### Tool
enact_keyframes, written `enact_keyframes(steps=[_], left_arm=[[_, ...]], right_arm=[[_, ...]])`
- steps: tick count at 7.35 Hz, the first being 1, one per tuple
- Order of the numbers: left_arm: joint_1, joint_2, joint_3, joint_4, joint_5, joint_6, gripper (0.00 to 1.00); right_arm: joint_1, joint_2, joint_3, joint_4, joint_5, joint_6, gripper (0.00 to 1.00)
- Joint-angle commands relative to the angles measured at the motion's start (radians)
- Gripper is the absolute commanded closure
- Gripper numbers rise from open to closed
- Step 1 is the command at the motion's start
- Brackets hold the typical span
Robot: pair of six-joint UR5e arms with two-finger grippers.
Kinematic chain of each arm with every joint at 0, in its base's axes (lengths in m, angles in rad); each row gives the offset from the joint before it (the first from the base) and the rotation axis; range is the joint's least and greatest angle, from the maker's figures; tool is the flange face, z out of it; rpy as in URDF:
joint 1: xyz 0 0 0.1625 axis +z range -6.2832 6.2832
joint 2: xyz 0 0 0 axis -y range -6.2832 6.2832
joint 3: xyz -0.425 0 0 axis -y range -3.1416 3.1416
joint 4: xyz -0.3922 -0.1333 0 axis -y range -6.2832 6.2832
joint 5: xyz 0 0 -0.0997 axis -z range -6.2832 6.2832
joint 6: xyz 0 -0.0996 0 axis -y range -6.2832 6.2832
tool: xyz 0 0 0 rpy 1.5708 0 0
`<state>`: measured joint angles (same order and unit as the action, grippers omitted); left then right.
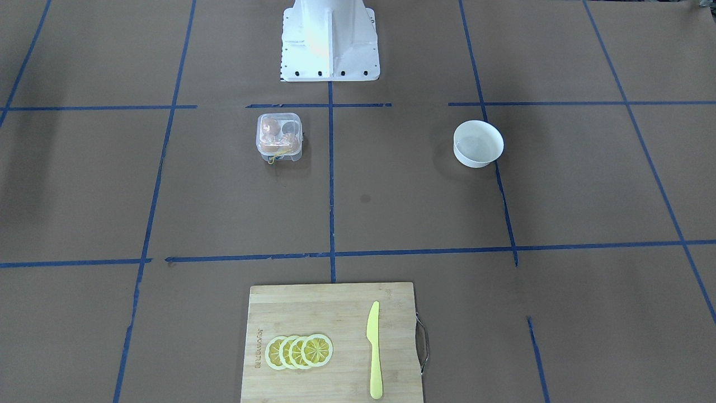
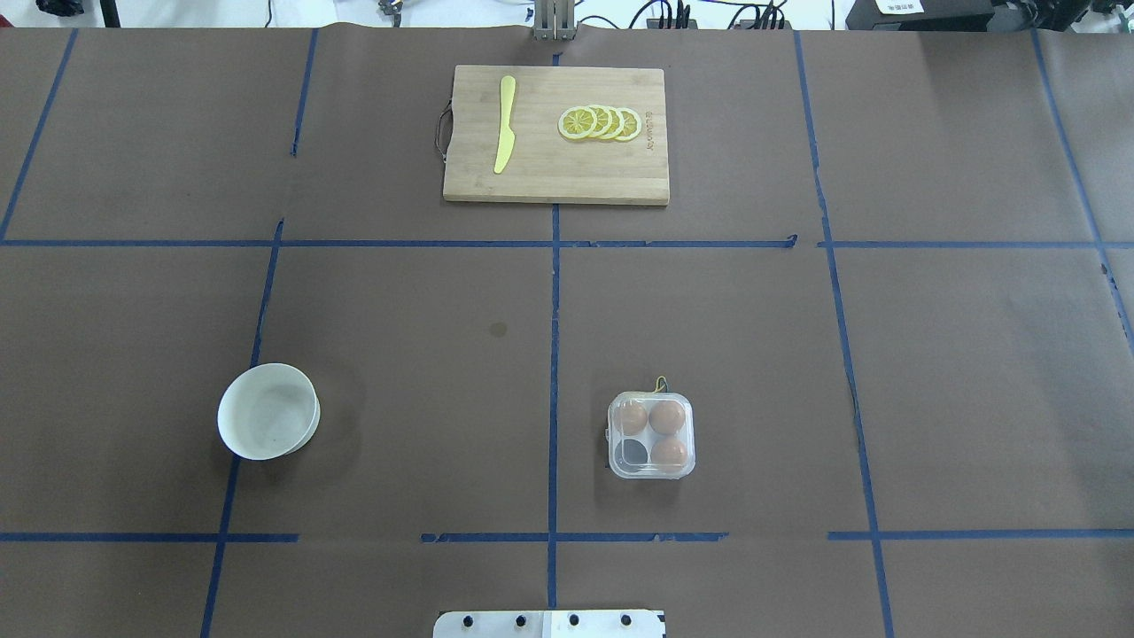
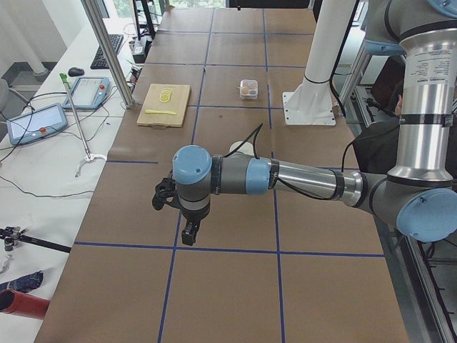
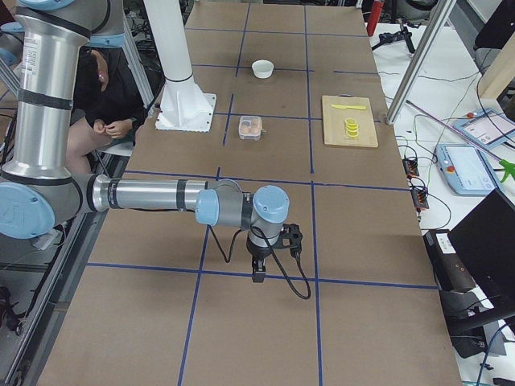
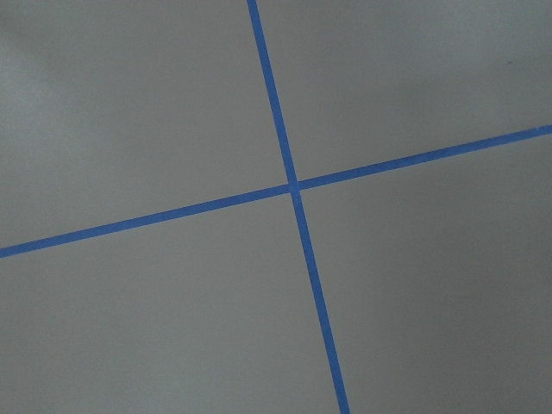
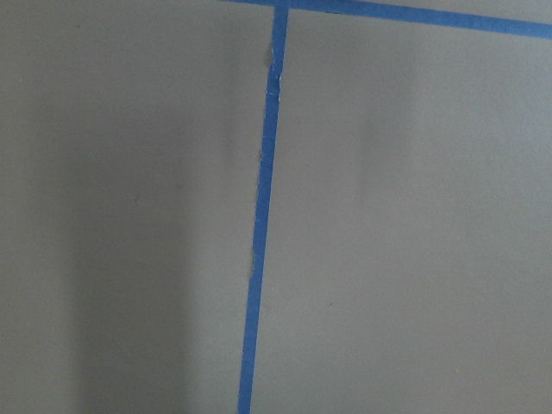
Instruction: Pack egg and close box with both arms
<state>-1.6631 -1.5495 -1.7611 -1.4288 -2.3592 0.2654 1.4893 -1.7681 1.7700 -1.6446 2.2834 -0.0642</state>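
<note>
The clear box (image 2: 651, 435) stands right of the table's centre line, near the robot's base, with its lid down; it also shows in the front view (image 1: 279, 137). Three brown eggs lie in its cells (image 2: 667, 416); they look alike, and one cell is empty. No loose egg shows. Neither gripper is in the overhead or front view. The left gripper (image 3: 188, 233) hangs over bare table far to the robot's left. The right gripper (image 4: 259, 272) hangs over bare table far to its right. I cannot tell if either is open or shut. Both wrist views show only brown paper and blue tape.
An empty white bowl (image 2: 268, 411) stands left of centre. A wooden cutting board (image 2: 567, 182) at the far edge carries a yellow knife (image 2: 505, 124) and lemon slices (image 2: 601, 123). The white pedestal (image 1: 330, 39) stands at the robot's side. Operator gear lies beyond the table's ends.
</note>
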Motion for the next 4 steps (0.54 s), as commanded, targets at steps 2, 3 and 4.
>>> enact_keyframes(steps=[2,3,4], left_arm=[[0.0,0.011,0.002,0.001,0.0,-0.002,0.0],[0.0,0.011,0.002,0.002,0.0,0.0,0.0],[0.0,0.012,0.002,0.002,0.0,0.0,0.0]], right_arm=[[0.0,0.007,-0.007,0.002,0.002,0.003,0.0],[0.0,0.007,-0.007,0.002,0.002,0.001,0.0],[0.0,0.007,-0.009,0.002,0.002,0.001,0.0]])
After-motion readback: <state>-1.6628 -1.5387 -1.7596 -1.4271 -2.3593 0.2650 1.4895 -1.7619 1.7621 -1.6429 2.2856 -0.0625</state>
